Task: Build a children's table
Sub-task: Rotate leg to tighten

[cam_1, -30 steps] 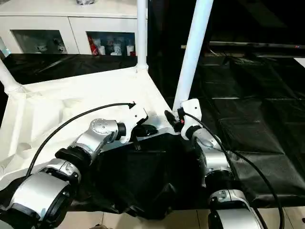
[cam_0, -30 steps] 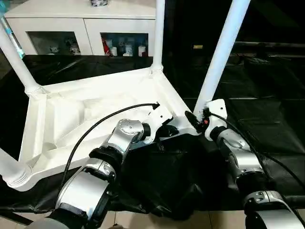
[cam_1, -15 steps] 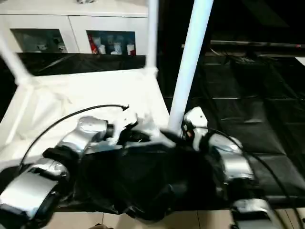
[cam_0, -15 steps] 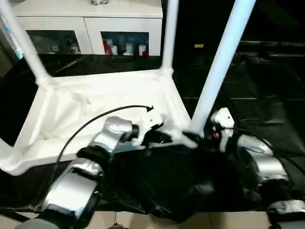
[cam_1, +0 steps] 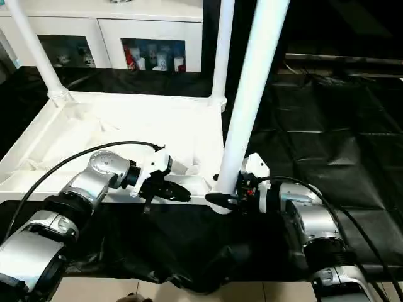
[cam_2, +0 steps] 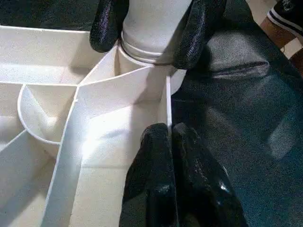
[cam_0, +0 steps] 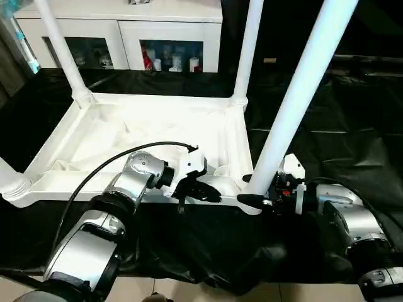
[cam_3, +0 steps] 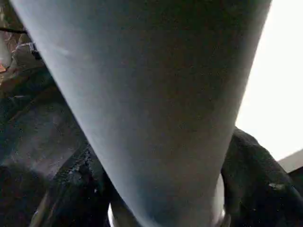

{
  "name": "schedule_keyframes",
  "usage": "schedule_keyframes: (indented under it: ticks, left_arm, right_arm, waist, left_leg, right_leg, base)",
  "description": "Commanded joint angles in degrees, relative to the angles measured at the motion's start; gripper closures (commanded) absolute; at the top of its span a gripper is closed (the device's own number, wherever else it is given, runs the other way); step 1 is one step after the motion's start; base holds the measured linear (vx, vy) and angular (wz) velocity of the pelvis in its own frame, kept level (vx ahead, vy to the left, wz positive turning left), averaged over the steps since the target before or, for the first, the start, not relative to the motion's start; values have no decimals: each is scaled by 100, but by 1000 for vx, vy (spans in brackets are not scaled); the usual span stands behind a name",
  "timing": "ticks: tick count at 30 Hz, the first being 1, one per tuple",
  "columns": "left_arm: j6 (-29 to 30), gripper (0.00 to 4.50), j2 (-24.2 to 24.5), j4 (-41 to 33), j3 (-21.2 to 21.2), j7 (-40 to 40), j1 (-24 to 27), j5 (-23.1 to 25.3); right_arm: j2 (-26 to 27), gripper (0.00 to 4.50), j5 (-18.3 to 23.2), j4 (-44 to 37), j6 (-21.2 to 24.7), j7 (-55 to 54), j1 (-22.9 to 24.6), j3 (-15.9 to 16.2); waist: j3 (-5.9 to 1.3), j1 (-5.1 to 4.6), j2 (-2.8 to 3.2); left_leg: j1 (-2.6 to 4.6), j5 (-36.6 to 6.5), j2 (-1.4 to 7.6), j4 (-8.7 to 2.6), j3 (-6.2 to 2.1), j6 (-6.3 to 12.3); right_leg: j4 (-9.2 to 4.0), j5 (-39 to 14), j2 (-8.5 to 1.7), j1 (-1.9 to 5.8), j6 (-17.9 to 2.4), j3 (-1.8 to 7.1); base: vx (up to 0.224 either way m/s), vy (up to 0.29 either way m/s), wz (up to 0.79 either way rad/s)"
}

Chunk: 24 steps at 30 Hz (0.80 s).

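Note:
The white tabletop (cam_0: pixel 157 100) lies upside down on the black sheet, with legs standing up from its corner sockets. My right gripper (cam_0: pixel 254 196) is shut around the base of the near right leg (cam_0: pixel 302 94), one black finger (cam_2: pixel 106 28) on each side of it. My left gripper (cam_0: pixel 204 192) sits at the near rim just left of that corner. Its fingers (cam_2: pixel 156 151) are pressed together, with the thin rim wall (cam_2: pixel 168 101) running into the seam between them. Other legs stand at the far right (cam_0: pixel 247 50), far left (cam_0: pixel 60 44) and near left (cam_0: pixel 9 179).
A white cabinet with glass doors (cam_0: pixel 119 28) stands behind the tabletop. The black sheet (cam_0: pixel 352 126) spreads to the right and drapes over the near edge. A person's shoe (cam_2: pixel 289 12) is on the floor beyond the corner. A black cable (cam_0: pixel 113 163) arcs over my left forearm.
The whole view has shifted. The tabletop now sits squarer to me, and its near right corner is closer. Both grippers have stayed at that corner, and my right forearm now reaches in more sideways.

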Motion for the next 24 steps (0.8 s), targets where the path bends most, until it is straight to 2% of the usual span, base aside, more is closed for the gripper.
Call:
schedule_keyframes:
  ticks: [1,4,7,8,10,11,13,14,16,17,20,23,24]
  left_arm:
    - [-3,450,-50,-99,-3,28,-1,-56]
    - [-12,450,-205,7,111,546,-45,-44]
    - [-2,450,-460,214,258,1384,-183,-11]
    - [37,450,-566,272,280,1648,-225,10]
    - [55,450,-618,299,281,1761,-242,25]
    - [95,450,-705,336,279,1938,-262,49]
    - [176,450,-872,408,271,2271,-299,94]
    - [176,450,-872,408,271,2271,-299,94]
    - [294,450,-1111,493,258,2694,-344,145]
    - [320,450,-1173,511,255,2789,-354,157]
    - [334,450,-1327,607,238,3042,-395,211]
    - [334,450,-1327,607,238,3042,-395,211]
    - [287,450,-1316,640,214,3029,-412,243]
  right_arm:
    - [29,186,14,-94,58,125,97,110]
    - [185,186,-226,137,-31,-506,62,56]
    - [539,186,-510,482,-42,-1703,-28,-54]
    - [725,186,-589,635,-20,-2299,-89,-140]
    - [823,186,-602,715,8,-2577,-126,-197]
    - [969,186,-606,818,56,-2978,-180,-288]
    - [1198,186,-642,976,79,-3565,-278,-390]
    - [1198,186,-642,976,79,-3565,-278,-390]
    - [1506,186,-702,1176,80,-4268,-425,-482]
    - [1589,186,-725,1214,72,-4411,-464,-484]
    - [1813,186,-916,1319,-29,-4669,-575,-343]
    - [1813,186,-916,1319,-29,-4669,-575,-343]
    - [1805,130,-1051,1288,-311,-4606,-568,-208]
  waist:
    - [-379,8,-33]
    - [-373,6,-35]
    - [-331,-34,-48]
    - [-322,-68,-33]
    - [-319,-104,-46]
    - [-330,-127,-48]
    - [-337,-158,-34]
    - [-339,-171,-8]
    - [-343,-202,-19]
    - [-345,-222,11]
    - [-349,-224,0]
    - [-341,-224,3]
    - [-334,-229,-1]
  left_leg:
    - [81,-834,357,-347,-161,558]
    - [90,-914,355,-351,-160,482]
    - [122,-1203,338,-378,-170,309]
    - [131,-1315,341,-398,-193,210]
    - [126,-1368,330,-406,-204,150]
    - [125,-1351,320,-408,-204,161]
    - [129,-1310,328,-403,-200,190]
    - [118,-1292,321,-395,-192,197]
    - [106,-1224,317,-396,-193,209]
    - [115,-1223,312,-392,-189,198]
    - [104,-1190,293,-385,-182,262]
    - [101,-1225,294,-388,-182,332]
    - [100,-1278,298,-393,-183,324]
  right_leg:
    - [-394,-831,-585,277,-1344,343]
    - [-411,-1006,-588,267,-1305,343]
    - [-496,-1660,-593,239,-1165,337]
    - [-516,-1933,-611,227,-1089,344]
    - [-537,-2091,-614,232,-1016,344]
    - [-548,-2051,-603,236,-968,349]
    - [-526,-1847,-601,227,-1045,358]
    - [-517,-1764,-595,214,-1074,365]
    - [-509,-1611,-597,234,-1093,365]
    - [-512,-1573,-589,222,-1124,363]
    - [-515,-1512,-585,241,-1110,359]
    - [-530,-1613,-586,244,-1059,358]
    - [-544,-1713,-586,236,-1033,357]
  base:
    - [0,0,0]
    - [0,0,0]
    - [0,0,0]
    - [0,0,0]
    - [0,0,0]
    - [0,0,0]
    - [0,0,0]
    - [0,0,0]
    - [0,0,0]
    - [0,0,0]
    - [0,0,0]
    - [0,0,0]
    - [0,0,0]
